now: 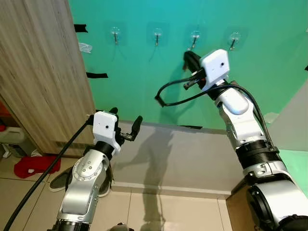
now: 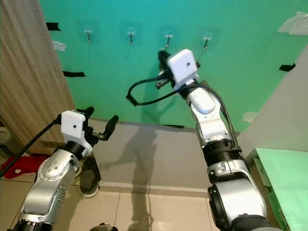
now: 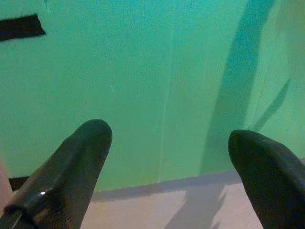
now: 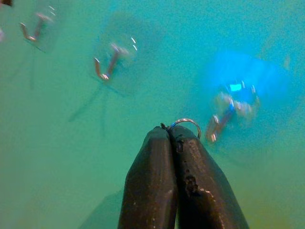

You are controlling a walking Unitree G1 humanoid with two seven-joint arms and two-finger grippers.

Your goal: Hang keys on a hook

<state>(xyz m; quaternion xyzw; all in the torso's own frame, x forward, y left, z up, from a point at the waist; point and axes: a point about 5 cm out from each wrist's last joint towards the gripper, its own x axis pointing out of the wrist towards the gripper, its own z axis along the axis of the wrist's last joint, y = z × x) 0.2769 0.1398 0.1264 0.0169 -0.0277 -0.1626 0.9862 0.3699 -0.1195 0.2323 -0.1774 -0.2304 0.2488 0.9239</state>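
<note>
- Right gripper [image 4: 175, 136], its two long black fingers pressed together, pinches a small silver key ring [image 4: 187, 124] that pokes out just past the tips; the keys themselves cannot be made out.
- Raised high against the green wall [image 1: 144, 86], this gripper sits just below the third small metal hook on a clear round pad [image 1: 194, 37], counted from the robot's left in a row of four.
- In the right wrist view the ring lies between two hooks, nearer the blurred one lit blue [image 4: 224, 117]; the other hook [image 4: 107, 67] stands further off. My judgement: the ring must travel up and slightly sideways so its opening slips over an upturned hook tip.
- Left gripper [image 1: 126, 129] hangs low with fingers spread wide and nothing between them, well away from the hooks, so the right arm is plainly the nearer.
- Head views give the whole hook row and a wooden cabinet side [image 1: 38, 72]; the ring shows in the wrist view.
</note>
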